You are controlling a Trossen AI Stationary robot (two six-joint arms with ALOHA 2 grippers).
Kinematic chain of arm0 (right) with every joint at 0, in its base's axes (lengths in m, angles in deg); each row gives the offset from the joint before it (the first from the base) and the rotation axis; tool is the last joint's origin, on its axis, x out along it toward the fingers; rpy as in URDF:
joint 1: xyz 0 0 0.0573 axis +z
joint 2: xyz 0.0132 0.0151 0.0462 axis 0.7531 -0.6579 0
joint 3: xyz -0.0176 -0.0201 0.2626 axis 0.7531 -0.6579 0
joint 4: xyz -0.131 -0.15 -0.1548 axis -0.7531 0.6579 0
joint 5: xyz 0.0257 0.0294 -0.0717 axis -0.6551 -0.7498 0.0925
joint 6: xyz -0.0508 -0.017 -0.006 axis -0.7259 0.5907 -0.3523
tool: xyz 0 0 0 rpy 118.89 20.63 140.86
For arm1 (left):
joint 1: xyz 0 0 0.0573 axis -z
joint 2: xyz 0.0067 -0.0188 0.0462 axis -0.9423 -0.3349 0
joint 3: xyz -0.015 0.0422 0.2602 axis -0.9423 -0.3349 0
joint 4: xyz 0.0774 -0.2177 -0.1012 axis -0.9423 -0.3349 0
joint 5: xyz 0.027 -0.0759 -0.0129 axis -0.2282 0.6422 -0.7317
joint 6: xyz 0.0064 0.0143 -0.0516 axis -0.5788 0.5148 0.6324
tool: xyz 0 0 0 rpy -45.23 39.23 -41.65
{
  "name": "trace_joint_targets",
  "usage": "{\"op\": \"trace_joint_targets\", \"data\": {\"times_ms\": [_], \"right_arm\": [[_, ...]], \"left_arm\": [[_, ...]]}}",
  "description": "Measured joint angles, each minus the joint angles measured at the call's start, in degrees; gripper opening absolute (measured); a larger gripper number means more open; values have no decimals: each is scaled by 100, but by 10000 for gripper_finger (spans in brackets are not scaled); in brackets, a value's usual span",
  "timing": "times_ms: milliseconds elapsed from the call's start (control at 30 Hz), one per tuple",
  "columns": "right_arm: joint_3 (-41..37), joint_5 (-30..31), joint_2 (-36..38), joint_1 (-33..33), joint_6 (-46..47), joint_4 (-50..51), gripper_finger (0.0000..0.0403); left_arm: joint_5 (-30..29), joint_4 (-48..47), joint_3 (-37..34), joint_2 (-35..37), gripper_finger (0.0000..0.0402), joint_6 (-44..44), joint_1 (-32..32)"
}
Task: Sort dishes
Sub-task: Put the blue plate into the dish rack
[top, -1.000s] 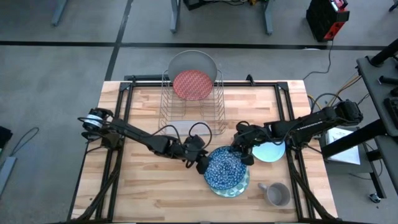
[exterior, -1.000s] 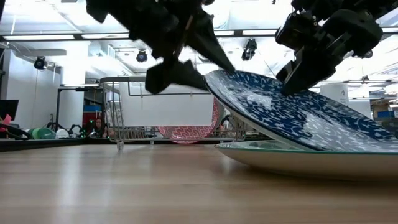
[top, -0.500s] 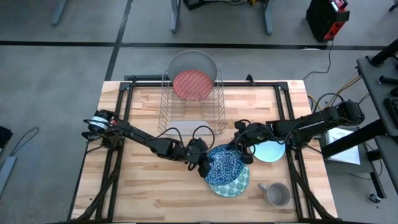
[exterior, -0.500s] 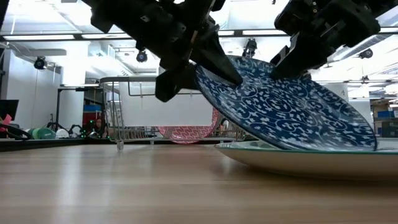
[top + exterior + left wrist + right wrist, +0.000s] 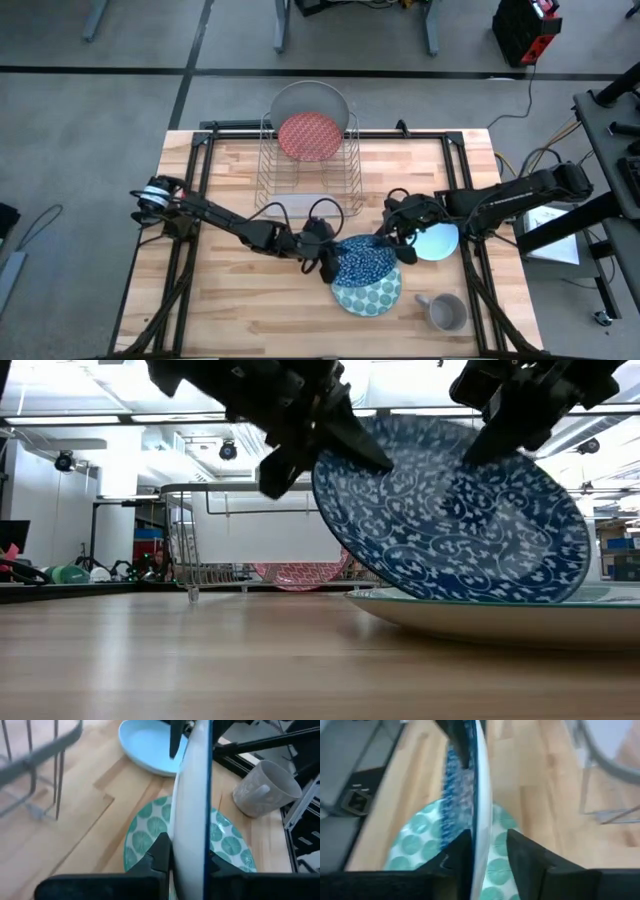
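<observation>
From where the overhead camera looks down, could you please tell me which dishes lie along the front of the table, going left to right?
Teal-and-white patterned plate, under the blue one held up on edge by both grippers, then the grey mug.

Brightness: even and bright in all views.
Light source: long ceiling strip lamps glow white behind the arms in the low view.
Shadows: soft and short on the pale wooden slatted counter.
Silhouette: both dark arms read nearly black against the lit room.
Blur: the blue-and-white patterned round plate is smeared along its rim in both wrist views; the grey wire dish rack there is soft.
Focus: the far room looks hazy.
</observation>
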Motion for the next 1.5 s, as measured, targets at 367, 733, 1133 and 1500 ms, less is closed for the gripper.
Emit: {"op": "trace_joint_targets", "data": {"times_ms": [367, 733, 1133, 1500], "right_arm": [[145, -374, 159, 31, 283, -372, 37], [1973, 375, 807, -32, -400, 2016, 26], [3971, 643, -90, -1984, -2054, 2787, 25], [4397, -1021, -2242, -4428, -2827, 481, 25]], "left_arm": [[-280, -528, 1055, 3, 40, -1134, 1], [-609, -4517, 3621, 59, 117, -2129, 45], [-1856, -6181, 4837, 763, 140, -4010, -670], [653, -3927, 2454, 2098, 141, -5574, -2819]]}}
